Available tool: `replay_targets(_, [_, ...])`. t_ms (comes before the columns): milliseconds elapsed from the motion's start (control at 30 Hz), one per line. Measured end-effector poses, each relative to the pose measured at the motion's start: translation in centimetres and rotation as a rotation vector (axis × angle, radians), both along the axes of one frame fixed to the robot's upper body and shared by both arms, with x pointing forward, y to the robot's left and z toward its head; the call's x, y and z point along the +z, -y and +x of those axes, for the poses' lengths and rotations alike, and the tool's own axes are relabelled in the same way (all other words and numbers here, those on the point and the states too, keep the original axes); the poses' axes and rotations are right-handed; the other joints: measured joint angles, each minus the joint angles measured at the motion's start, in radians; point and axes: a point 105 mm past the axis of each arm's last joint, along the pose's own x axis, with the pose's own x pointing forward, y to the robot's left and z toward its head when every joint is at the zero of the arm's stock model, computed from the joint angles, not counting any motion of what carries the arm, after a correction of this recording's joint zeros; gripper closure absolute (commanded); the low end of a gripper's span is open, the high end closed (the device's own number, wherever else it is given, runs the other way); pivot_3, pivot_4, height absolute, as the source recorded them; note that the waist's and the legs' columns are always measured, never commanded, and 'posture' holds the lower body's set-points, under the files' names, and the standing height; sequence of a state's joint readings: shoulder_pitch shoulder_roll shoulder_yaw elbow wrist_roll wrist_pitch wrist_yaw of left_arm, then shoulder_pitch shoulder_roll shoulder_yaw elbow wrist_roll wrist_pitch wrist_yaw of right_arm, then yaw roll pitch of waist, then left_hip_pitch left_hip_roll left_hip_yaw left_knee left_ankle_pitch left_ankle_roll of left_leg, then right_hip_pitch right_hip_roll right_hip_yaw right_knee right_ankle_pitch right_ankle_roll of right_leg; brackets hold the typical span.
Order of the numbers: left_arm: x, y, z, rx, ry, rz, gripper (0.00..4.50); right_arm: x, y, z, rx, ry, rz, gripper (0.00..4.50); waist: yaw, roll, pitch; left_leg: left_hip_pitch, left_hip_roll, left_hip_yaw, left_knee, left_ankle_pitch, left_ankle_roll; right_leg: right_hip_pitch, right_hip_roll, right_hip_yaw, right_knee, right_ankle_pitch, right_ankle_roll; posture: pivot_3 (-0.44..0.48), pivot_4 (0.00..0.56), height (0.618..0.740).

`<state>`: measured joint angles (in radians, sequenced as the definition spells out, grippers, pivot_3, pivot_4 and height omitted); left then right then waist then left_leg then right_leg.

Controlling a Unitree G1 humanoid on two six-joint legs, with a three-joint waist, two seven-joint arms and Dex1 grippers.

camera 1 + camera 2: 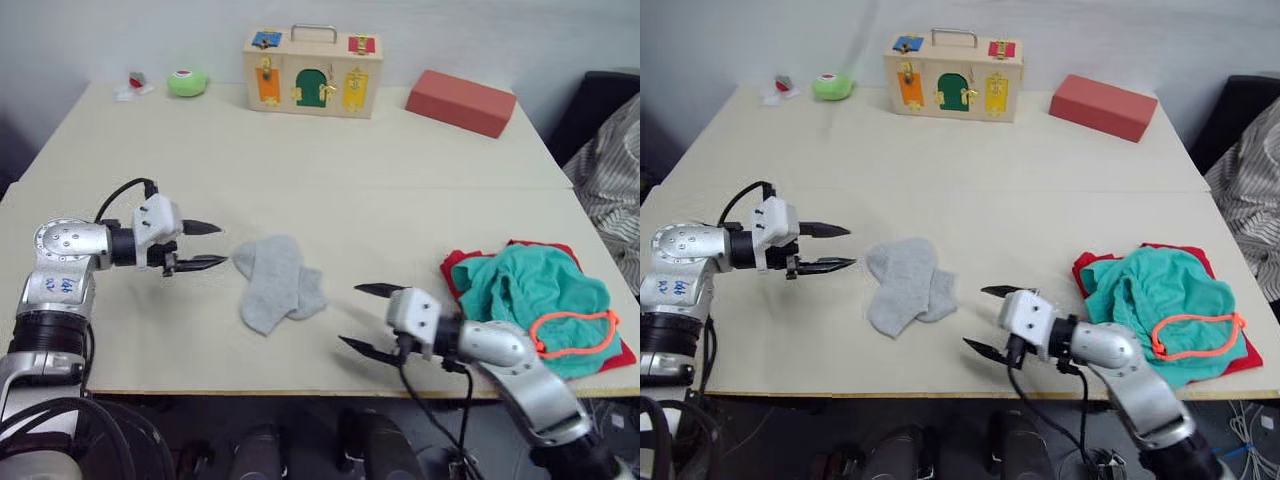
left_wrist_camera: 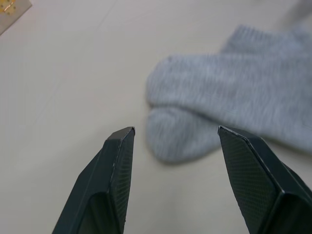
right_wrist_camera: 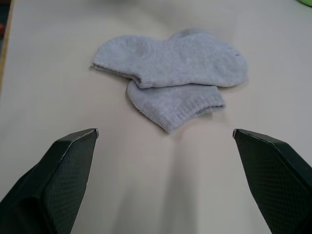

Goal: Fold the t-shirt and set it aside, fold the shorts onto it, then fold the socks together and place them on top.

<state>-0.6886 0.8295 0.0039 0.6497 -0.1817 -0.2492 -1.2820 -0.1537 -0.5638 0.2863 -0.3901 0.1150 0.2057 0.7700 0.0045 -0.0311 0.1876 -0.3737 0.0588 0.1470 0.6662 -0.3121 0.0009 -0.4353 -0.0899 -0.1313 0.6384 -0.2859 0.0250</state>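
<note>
The 2 socks (image 1: 279, 282) lie overlapped on the table (image 1: 330, 190) between both grippers. The left gripper (image 1: 204, 246) and right gripper (image 1: 368, 320) are open and empty. The shorts (image 1: 535, 300) lie on the t-shirt (image 1: 455, 270) at right. No writing can be read.

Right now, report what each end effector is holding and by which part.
Nothing is held. The left end effector and the right end effector are both open, flanking the socks, which lie on the table.
</note>
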Motion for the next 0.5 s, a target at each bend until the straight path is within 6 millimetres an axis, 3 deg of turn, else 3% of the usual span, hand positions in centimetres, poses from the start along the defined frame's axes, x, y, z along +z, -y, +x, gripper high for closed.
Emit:
replay_targets(100, [-2.0, -0.7, 0.3, -0.025, -0.017, 0.105, 1.64, -0.6, -1.9, 0.5, 0.036, 0.079, -0.042, 0.00, 0.001, 0.000, 0.000, -0.007, -0.001, 0.002, 0.004, -0.001, 0.002, -0.006, 0.001, -0.001, 0.002, 0.001, 0.002, 0.000, 0.150, 0.740])
replay_targets(167, [-2.4, -0.4, 0.7, -0.040, -0.002, 0.121, 1.64, -1.2, -2.6, 0.7, 0.042, 0.103, -0.057, 0.00, -0.002, -0.001, 0.000, -0.015, -0.001, 0.002, 0.011, -0.002, 0.004, -0.011, 0.005, -0.002, 0.006, 0.002, 0.004, 0.000, 0.150, 0.740])
replay_targets(300, [-3.5, 0.6, 1.5, -0.056, 0.025, 0.160, 1.64, -1.5, -3.0, 1.2, 0.053, 0.145, -0.086, 0.00, -0.007, -0.001, 0.000, -0.016, 0.000, 0.005, 0.017, -0.004, 0.008, -0.010, 0.008, -0.002, 0.004, 0.005, 0.010, 0.000, 0.150, 0.740])
replay_targets(400, [-3.5, 1.6, 2.3, -0.066, 0.061, 0.175, 1.60, -1.5, -3.5, 1.7, 0.066, 0.169, -0.105, 0.58, -0.008, -0.001, 0.000, -0.013, 0.000, 0.006, 0.018, -0.004, 0.009, -0.009, 0.008, 0.000, 0.003, 0.006, 0.011, 0.000, 0.150, 0.740])
replay_targets(500, [-3.5, 2.1, 2.6, -0.070, 0.074, 0.182, 1.60, -1.6, -3.8, 2.2, 0.072, 0.172, -0.120, 1.66, -0.008, -0.001, 0.000, -0.012, 0.001, 0.006, 0.018, -0.004, 0.008, -0.009, 0.008, 0.000, 0.005, 0.006, 0.010, 0.000, 0.150, 0.740])
